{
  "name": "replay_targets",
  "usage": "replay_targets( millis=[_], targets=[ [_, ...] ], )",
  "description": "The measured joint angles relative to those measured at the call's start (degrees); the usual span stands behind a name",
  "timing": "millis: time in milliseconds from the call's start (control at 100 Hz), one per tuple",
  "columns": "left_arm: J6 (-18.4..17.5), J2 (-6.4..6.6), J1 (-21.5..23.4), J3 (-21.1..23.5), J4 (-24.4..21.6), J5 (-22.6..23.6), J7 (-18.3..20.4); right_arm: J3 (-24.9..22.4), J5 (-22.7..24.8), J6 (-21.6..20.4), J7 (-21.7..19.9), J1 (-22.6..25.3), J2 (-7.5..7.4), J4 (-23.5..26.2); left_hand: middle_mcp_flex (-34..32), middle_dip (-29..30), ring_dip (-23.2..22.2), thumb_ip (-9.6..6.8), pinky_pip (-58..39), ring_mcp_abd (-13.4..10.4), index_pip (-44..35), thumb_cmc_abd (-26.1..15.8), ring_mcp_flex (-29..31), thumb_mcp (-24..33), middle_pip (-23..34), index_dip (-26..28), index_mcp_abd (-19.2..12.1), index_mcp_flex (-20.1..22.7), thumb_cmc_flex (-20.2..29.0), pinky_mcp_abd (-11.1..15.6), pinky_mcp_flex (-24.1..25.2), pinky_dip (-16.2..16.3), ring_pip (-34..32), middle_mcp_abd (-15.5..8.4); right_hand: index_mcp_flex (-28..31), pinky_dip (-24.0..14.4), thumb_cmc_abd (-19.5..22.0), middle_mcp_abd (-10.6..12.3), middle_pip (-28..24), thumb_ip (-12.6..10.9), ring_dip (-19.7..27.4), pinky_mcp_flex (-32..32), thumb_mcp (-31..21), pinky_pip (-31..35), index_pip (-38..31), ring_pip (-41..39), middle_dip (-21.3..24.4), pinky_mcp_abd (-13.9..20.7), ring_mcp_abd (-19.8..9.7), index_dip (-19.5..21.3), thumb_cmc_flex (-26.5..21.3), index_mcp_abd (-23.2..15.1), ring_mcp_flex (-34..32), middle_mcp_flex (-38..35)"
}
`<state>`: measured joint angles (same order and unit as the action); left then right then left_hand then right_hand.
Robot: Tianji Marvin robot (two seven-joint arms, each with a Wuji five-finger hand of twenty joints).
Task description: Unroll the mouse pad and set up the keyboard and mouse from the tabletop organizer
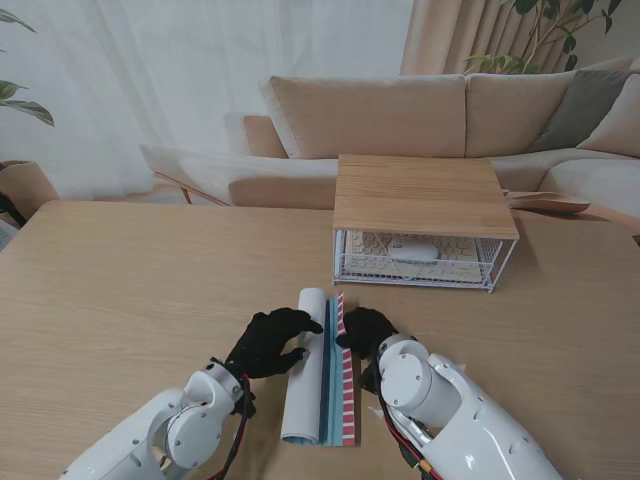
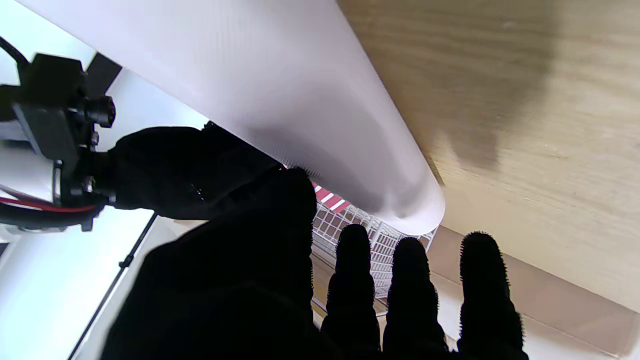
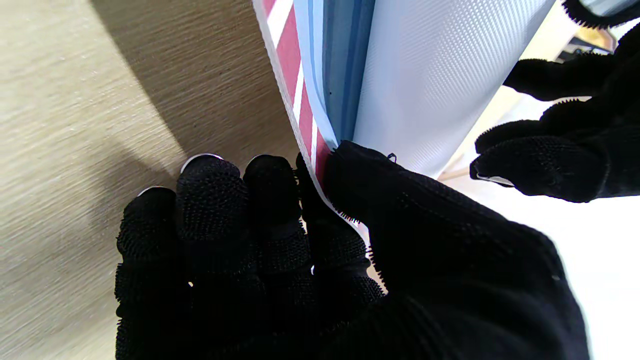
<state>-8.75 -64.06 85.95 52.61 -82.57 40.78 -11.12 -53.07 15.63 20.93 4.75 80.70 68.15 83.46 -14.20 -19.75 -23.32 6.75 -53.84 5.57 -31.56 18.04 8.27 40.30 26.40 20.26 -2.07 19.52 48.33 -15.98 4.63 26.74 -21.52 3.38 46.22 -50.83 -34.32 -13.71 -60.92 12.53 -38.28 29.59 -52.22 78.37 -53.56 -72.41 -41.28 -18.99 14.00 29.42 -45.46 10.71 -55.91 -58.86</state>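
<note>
Mouse pad (image 1: 305,370) lies mostly rolled on the table (image 1: 120,300), a white tube running away from the robot, held between both hands. The left robot hand (image 1: 268,342) rests on the left flank of the roll, its fingers (image 2: 352,280) spread and curved over the white surface without closing around it; it grips nothing. The right robot hand (image 1: 366,332) sits just right of the roll and pinches the pad's loose edge, a strip of red and white stripes beside blue bands; in the right wrist view the thumb (image 3: 365,185) presses one side of that edge and the other fingers (image 3: 270,190) the opposite side, lifting it off the table. Farther from both hands, to the right, stands the organizer (image 1: 420,195), a wire basket under a wooden top. Inside it the keyboard (image 1: 400,255) lies flat with the white mouse (image 1: 414,250) resting on it.
</note>
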Motion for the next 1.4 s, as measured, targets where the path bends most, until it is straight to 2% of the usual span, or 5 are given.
replay_targets(
  millis=[270,460,980,1210,1400],
  targets=[
    [-3.5,1.44,-2.0,-1.0,0.6,3.3,5.0,0.0,-0.1,0.4,0.3,0.1,0.18,0.2,0.4,-0.5,0.0,-0.68,0.1,-0.8,-0.8,-1.3,0.0,1.2,1.7,0.0,0.0,4.7,-1.4,0.0,0.0,0.0,-1.0,-0.9,0.0,-0.2,0.0,0.0,0.0,0.0,-0.1,0.4,0.0,0.0,0.0,0.0,-0.4,-0.4,0.1,0.0,0.0,0.0,-0.6,-0.5],
    [-5.2,2.72,-2.7,0.7,-0.6,7.6,12.0,-0.4,0.4,0.4,1.1,0.4,0.36,0.3,0.7,-0.5,0.8,-0.48,0.7,-0.6,0.2,-1.8,-2.0,0.3,1.4,-0.6,0.3,6.4,2.9,0.0,0.0,-0.5,-2.8,-1.2,0.0,-0.5,-0.1,-0.2,0.0,0.0,-0.5,0.4,0.0,0.0,0.0,-0.1,-0.7,-0.6,0.3,0.2,0.0,0.0,-0.6,-0.5],
    [-13.6,4.66,4.7,15.4,-5.7,13.0,16.2,-1.4,0.7,0.1,0.7,1.1,0.17,1.3,-0.8,-0.6,0.8,-0.46,0.7,-1.5,0.3,-0.8,-1.1,0.9,2.2,-0.1,0.1,7.0,3.8,0.0,0.0,-0.5,-6.0,-1.2,0.6,-1.5,-0.8,-0.6,-0.1,0.0,-0.9,0.8,-0.6,0.0,-0.1,-0.7,-1.3,-1.4,0.6,0.8,-0.2,0.6,-1.2,-1.2],
    [-13.2,4.87,6.4,15.9,-7.4,11.1,11.7,-1.6,0.6,0.2,0.9,1.2,0.19,1.4,-0.8,-0.6,0.8,-0.46,0.7,-1.6,-0.2,-0.8,-1.1,0.6,2.2,0.1,-1.3,5.9,3.7,0.0,0.0,-0.5,-6.0,-1.5,0.6,-1.5,-0.8,-0.6,-0.1,0.0,-0.9,0.8,-0.6,0.0,-0.1,-0.7,-1.5,-1.4,0.6,0.8,-0.2,0.6,-1.2,-1.2],
    [-12.3,4.26,5.9,11.2,-7.4,9.2,5.8,-2.0,0.3,0.1,1.4,1.4,0.28,1.5,-0.8,-0.6,1.5,-0.46,0.7,-2.3,-0.2,-1.6,-1.1,-1.5,2.2,0.1,-1.7,5.9,3.8,0.0,0.0,-0.5,-5.7,-2.2,0.6,-1.5,-0.8,-0.6,-0.1,0.0,-1.2,0.8,-0.6,0.0,-0.1,-0.7,-1.7,-1.4,0.6,0.8,-0.2,0.6,-1.2,-1.2]
  ],
)
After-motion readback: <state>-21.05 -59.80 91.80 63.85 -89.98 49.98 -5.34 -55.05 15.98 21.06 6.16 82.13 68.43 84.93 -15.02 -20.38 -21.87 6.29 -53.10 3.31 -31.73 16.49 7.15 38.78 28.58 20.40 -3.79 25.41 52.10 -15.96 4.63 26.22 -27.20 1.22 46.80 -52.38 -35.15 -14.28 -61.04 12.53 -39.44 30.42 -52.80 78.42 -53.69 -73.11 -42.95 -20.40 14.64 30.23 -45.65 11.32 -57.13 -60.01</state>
